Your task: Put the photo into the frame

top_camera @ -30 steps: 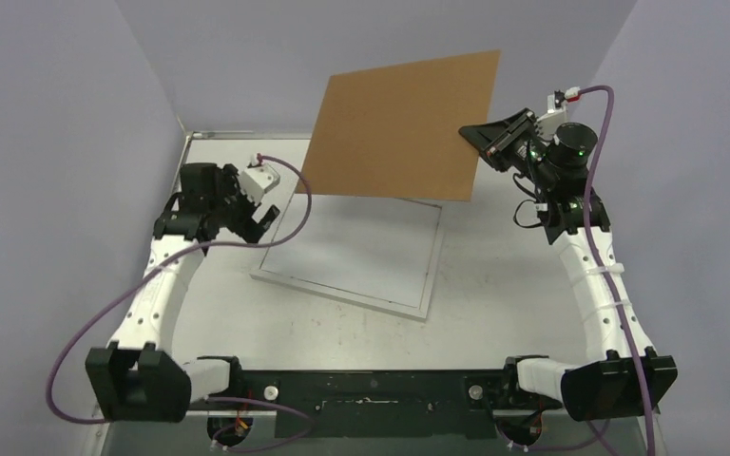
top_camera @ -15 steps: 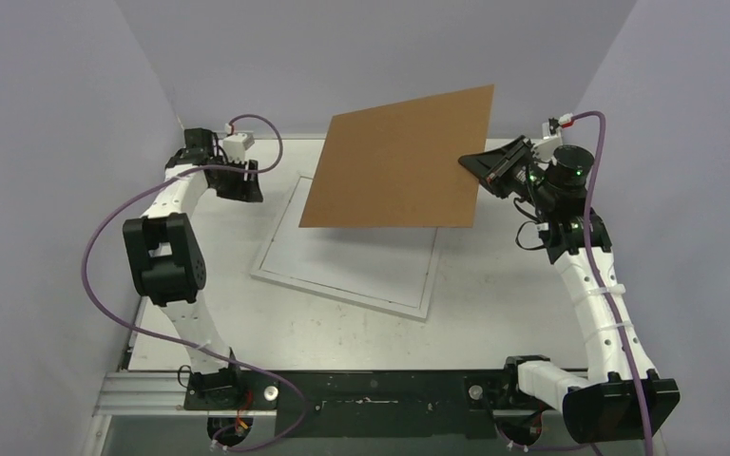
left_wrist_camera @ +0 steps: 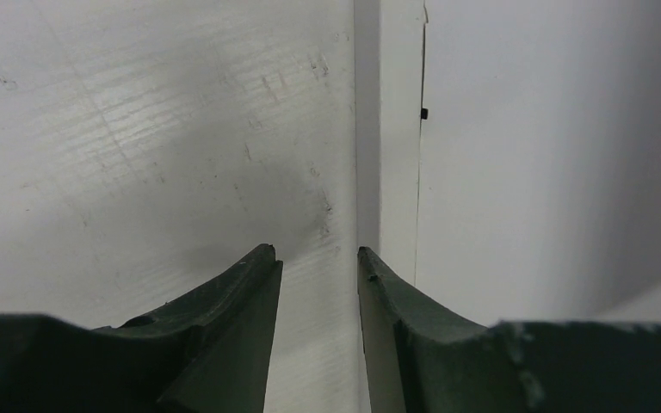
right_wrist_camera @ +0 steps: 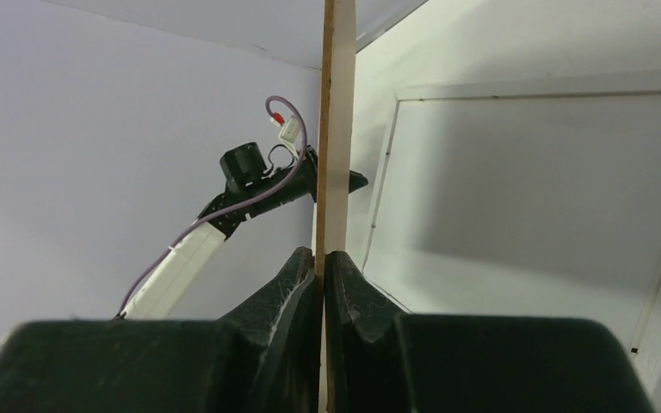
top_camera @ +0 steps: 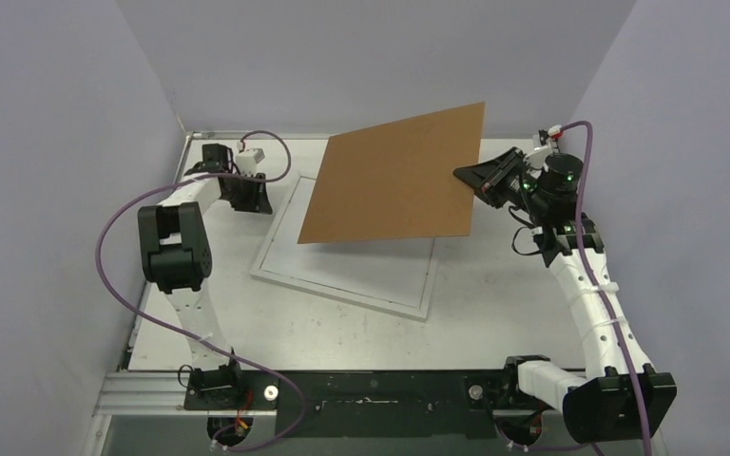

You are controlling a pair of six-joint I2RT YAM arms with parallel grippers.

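Left end effector [left_wrist_camera: 317, 252] narrower, beside frame [left_wrist_camera: 398, 129]

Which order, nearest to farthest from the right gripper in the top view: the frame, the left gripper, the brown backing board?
1. The brown backing board, clamped in the right gripper.
2. The frame, flat on the table, lower left.
3. The left gripper, beyond the frame's left edge.

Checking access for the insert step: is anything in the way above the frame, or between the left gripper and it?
The backing board, pinched by the right gripper, hangs tilted over the frame's far part. Nothing visible separates the left gripper from the frame's left edge.
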